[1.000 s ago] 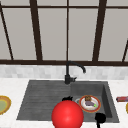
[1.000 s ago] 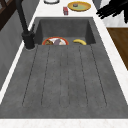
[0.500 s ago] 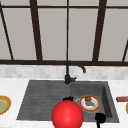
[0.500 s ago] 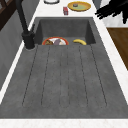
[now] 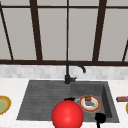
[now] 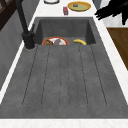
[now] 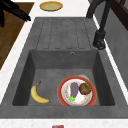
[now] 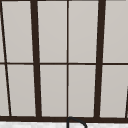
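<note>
A big red ball point(image 5: 67, 115) hangs before the sink's front edge in the front view. A black bit of my left hand point(image 5: 69, 99) peeks over its top; whether they touch I cannot tell. In the right side view the left hand point(image 7: 12, 10) hovers off the counter's front, fingers straight. My right hand point(image 5: 100, 117) floats by the basin's front right corner, and in the left side view the right hand point(image 6: 112, 12) has spread, straight fingers and holds nothing. In the basin lie a red-rimmed plate point(image 7: 62, 96) of food scraps and a banana point(image 7: 38, 95).
A black faucet point(image 5: 70, 72) stands behind the sink point(image 5: 37, 100). Its ribbed drainboard point(image 6: 65, 80) takes up the left half. A yellow plate point(image 5: 2, 105) sits on the left counter. A red can point(image 6: 65, 10) and another yellow plate point(image 6: 79, 6) are on the right counter.
</note>
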Controlling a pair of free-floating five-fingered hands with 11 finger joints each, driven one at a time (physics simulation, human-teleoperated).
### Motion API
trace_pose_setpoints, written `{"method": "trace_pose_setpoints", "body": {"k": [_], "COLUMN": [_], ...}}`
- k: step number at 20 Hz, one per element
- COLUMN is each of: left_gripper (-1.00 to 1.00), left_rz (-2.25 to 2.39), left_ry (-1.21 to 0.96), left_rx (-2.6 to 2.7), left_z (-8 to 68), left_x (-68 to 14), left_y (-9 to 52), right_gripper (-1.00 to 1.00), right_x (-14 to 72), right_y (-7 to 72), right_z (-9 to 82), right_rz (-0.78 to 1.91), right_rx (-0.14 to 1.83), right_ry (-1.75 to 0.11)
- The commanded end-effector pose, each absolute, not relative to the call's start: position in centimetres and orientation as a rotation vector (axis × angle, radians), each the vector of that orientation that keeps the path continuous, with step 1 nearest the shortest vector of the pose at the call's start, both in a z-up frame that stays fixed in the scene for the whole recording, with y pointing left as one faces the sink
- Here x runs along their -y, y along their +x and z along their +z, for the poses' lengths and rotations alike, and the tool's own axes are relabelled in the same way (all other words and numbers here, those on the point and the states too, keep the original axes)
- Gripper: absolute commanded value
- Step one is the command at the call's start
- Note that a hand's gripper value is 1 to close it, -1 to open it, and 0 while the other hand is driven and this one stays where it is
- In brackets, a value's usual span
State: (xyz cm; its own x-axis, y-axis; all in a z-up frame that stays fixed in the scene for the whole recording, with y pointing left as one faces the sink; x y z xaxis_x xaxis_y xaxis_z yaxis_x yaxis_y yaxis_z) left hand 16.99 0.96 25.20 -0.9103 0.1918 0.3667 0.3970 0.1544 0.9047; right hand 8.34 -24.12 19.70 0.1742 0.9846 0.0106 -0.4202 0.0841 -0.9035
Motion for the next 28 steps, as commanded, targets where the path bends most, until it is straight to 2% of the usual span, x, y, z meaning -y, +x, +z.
{"method": "trace_pose_setpoints", "body": {"k": [1,14,18,21,23,28], "left_gripper": [-1.00,-1.00,-1.00,-1.00,-1.00,-1.00], "left_rz": [-1.912,-1.911,-1.917,-1.822,-1.851,-1.885], "left_ry": [-0.735,-0.746,-0.698,-0.586,-0.624,-0.618], "left_rx": [2.270,2.289,2.242,2.273,2.274,2.230], "left_z": [25.0,24.1,23.8,23.9,23.9,23.5], "left_x": [-0.5,2.0,2.8,2.9,3.3,6.1], "left_y": [17.0,17.4,18.8,19.4,19.0,22.4], "right_gripper": [0.00,0.00,0.00,0.00,0.00,0.00], "right_x": [24.1,24.1,24.1,24.1,24.1,24.1], "right_y": [8.3,8.3,8.3,8.3,8.3,8.3], "right_z": [19.7,19.7,19.7,19.7,19.7,19.7], "right_rz": [1.229,1.229,1.229,1.229,1.229,1.229], "right_rx": [0.788,0.788,0.788,0.788,0.788,0.788], "right_ry": [-0.924,-0.924,-0.924,-0.924,-0.924,-0.924]}}
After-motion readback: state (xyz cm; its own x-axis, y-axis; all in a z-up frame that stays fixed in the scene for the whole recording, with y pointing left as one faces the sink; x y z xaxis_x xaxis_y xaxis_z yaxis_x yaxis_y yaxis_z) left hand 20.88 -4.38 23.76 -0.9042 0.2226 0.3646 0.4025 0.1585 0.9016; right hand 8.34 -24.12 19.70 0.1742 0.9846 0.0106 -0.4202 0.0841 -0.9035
